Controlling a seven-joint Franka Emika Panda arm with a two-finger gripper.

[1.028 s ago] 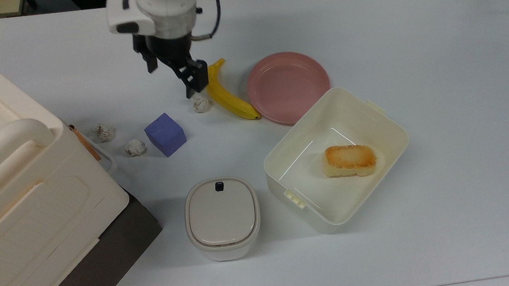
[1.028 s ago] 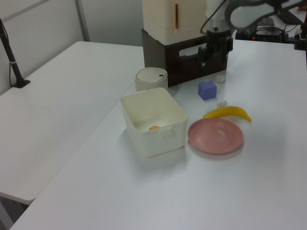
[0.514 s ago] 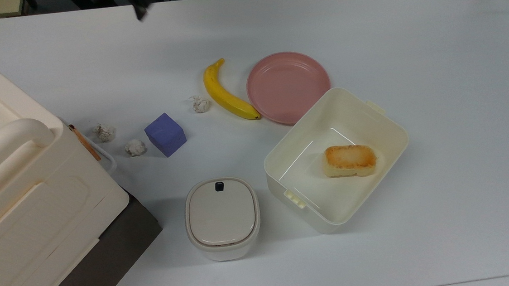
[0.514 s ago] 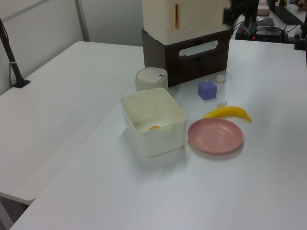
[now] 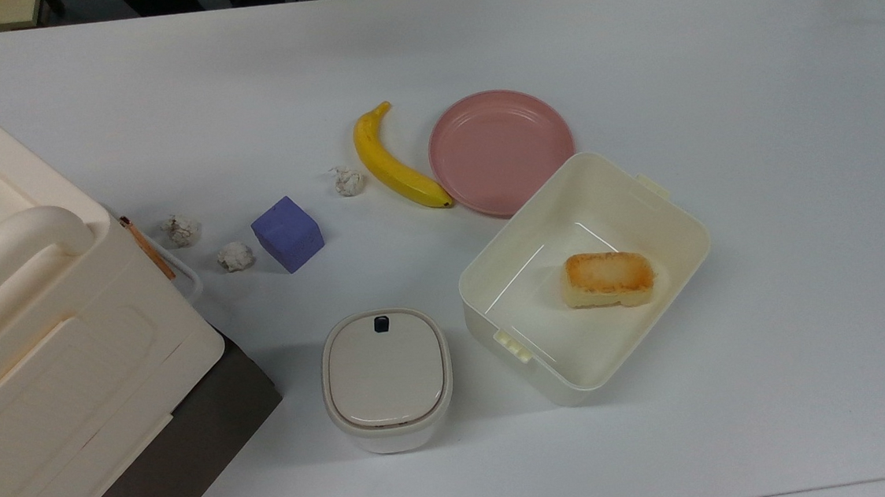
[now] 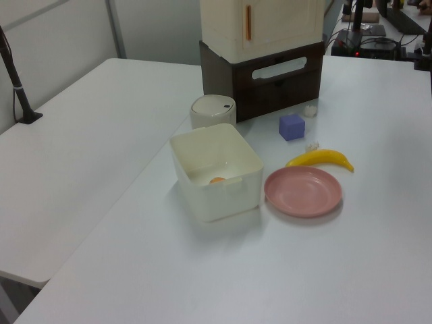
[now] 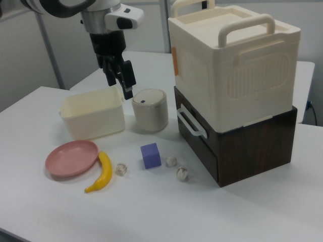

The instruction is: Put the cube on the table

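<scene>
Cube [image 7: 150, 155] sits flat on the table [image 7: 166, 212], free of contact. In the right view it lies well below the gripper [image 7: 123, 85] and toward the right view's right and front; two crumpled paper balls [image 7: 176, 168] lie just beside it, and a banana [image 7: 102, 172] farther off on the side away from them. Cube is near-equal on all sides, so no long axis to align with.

Fingers: raised high above the table, pointing down, a wide gap between them, holding nothing.

Change vs 1.0 s ago: the arm hung low over the table near the banana in the top view; it has since lifted clear. Cube [image 5: 287, 233] has not shifted.

Judgement: placement looks complete; only retreat remains.
</scene>
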